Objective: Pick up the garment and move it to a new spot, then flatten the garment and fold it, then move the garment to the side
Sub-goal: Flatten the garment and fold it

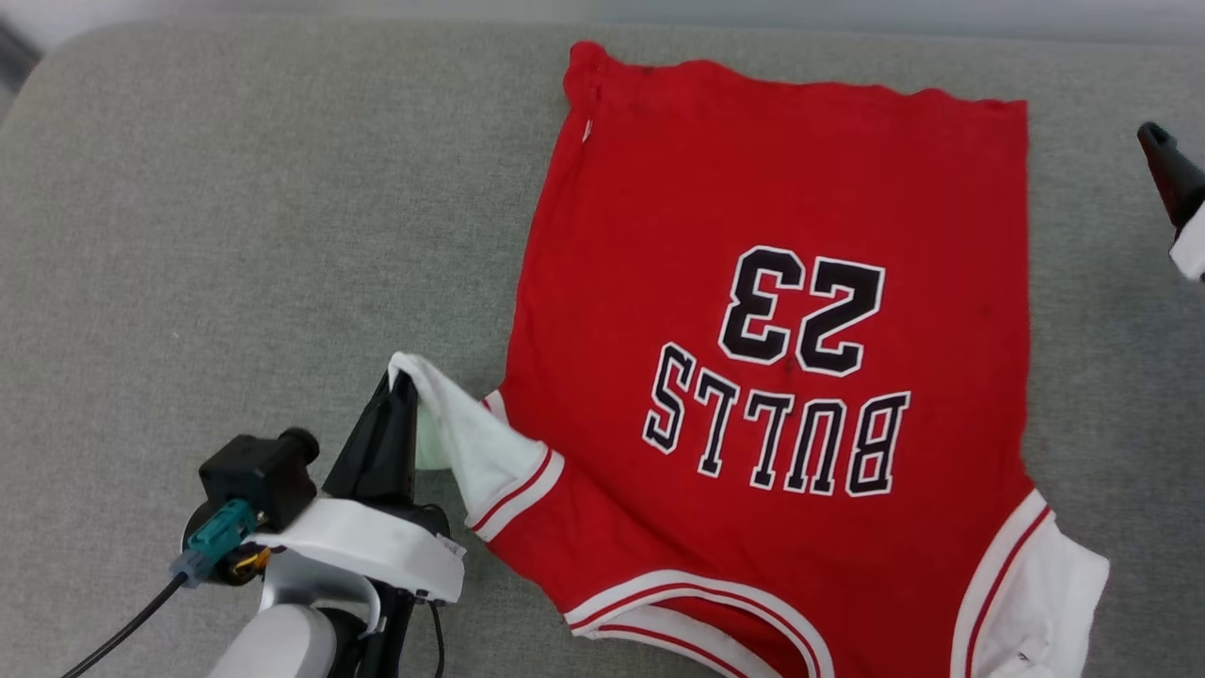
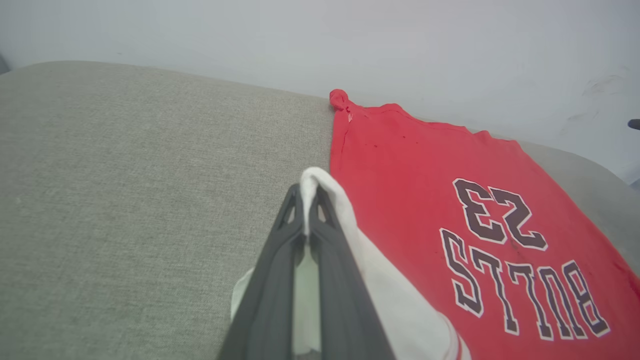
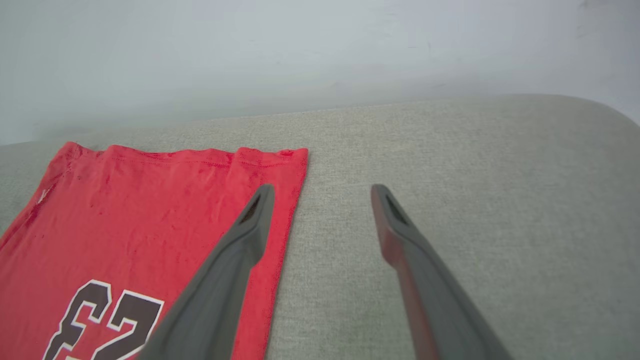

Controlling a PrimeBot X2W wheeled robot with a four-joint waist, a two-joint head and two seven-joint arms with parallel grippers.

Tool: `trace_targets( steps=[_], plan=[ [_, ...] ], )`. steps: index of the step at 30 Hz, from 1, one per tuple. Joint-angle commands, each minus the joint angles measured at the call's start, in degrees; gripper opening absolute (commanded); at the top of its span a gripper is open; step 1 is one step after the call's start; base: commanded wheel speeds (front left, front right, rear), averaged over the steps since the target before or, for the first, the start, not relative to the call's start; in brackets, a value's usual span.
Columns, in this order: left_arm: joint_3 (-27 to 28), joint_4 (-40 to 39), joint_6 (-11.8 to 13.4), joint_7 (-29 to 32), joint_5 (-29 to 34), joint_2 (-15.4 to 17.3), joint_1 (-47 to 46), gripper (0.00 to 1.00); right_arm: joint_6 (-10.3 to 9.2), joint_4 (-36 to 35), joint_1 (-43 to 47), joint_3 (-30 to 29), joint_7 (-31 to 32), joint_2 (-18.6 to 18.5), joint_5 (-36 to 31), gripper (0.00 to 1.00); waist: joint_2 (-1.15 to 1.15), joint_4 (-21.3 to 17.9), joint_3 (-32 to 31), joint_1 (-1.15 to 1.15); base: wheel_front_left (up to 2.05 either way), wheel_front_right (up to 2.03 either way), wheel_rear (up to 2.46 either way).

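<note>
Red garment (image 1: 772, 188), its lettering black outlined white, sleeves white, trim striped red-white; my left hand (image 1: 400, 386) is dark grey, the cushion (image 1: 235, 235) pale grey.

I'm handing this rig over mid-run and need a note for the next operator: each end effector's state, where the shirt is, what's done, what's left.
The left end effector is shut on a white sleeve of the garment, holding it up off the grey cushion.
The right end effector is open and empty, above the cushion by the garment's right edge.
The garment lies spread mostly flat on the cushion, lettering up, hem far from the robot.
Done: laid out and largely flattened.
Left: smooth the sleeves, fold, move it aside.
</note>
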Motion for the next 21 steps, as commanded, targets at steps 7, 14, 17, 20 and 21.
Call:
trace_targets(
  steps=[7, 14, 17, 20, 21],
  plan=[
    [-1.7, -2.2, -1.4, -1.1, 2.2, -1.2, -5.7, 0.0, -0.02, 10.0, -15.8, -0.7, 15.8, -1.4, -1.2, 1.0, 0.0, 5.5, 10.4, -0.02, 0.0, 0.0, 0.0],
    [-3.3, -4.6, -1.9, -1.1, 3.6, -1.8, -8.7, 0.0, -0.03, 13.9, -23.6, -3.6, 20.7, 0.1, -4.4, 1.0, 0.0, 7.0, 15.8, -0.02, 0.0, 0.0, 0.0],
    [-3.8, -4.8, -2.2, -1.4, 3.9, -2.1, -9.3, 0.0, -0.02, 16.0, -24.2, -4.6, 22.3, 1.1, -5.3, 1.0, 0.0, 7.2, 16.9, -0.02, 0.0, 0.0, 0.0],
    [-4.1, -4.5, -2.4, -1.5, 3.9, -2.3, -9.6, 0.0, -0.05, 19.2, -23.0, -5.6, 25.1, 1.9, -6.6, 1.0, 0.0, 7.3, 17.1, -0.02, 0.0, 0.0, 0.0],
    [-4.2, -4.4, -2.4, -1.6, 3.9, -2.4, -9.6, 0.0, -0.05, 20.1, -22.7, -6.0, 26.1, 2.1, -7.2, 1.0, 0.0, 7.3, 17.0, -0.02, 0.0, 0.0, 0.0]
  ],
)
